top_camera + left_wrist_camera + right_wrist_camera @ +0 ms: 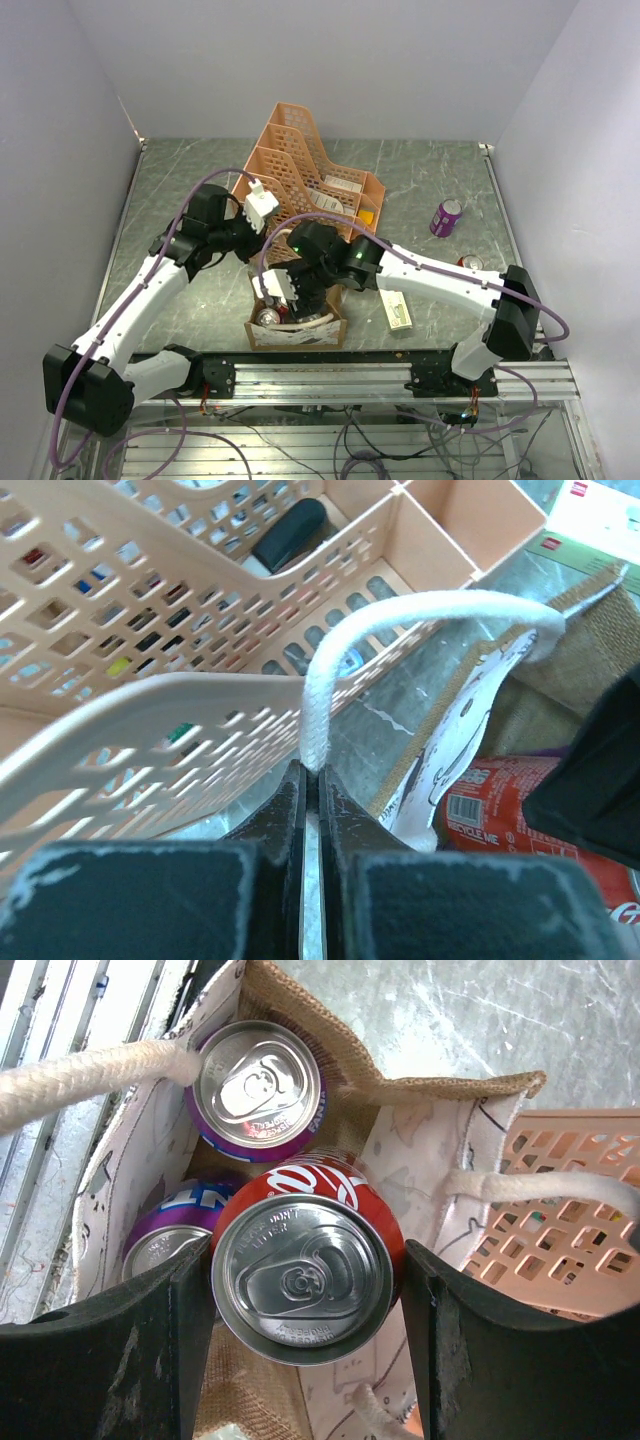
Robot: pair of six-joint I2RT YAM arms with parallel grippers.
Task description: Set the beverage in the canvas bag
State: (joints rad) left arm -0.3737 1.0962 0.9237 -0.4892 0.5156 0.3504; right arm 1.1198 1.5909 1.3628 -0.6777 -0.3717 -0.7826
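Observation:
The tan canvas bag [297, 328] stands at the near edge of the table, its mouth open in the right wrist view [440, 1090]. My left gripper [311, 775] is shut on one cream loop handle [400, 615] and holds it up beside the bag. My right gripper [305, 1295] is shut on a red cola can [305, 1280], upright in the bag's mouth above two purple cans [258, 1085] that lie deeper inside. The red can also shows in the left wrist view [510, 800]. From the top, the right gripper [287, 293] is over the bag.
The peach lattice organizer [300, 165] stands just behind the bag, close to the left gripper [150, 710]. A purple can [446, 217] and a red can [470, 263] stand on the table to the right. A small white box [398, 308] lies right of the bag.

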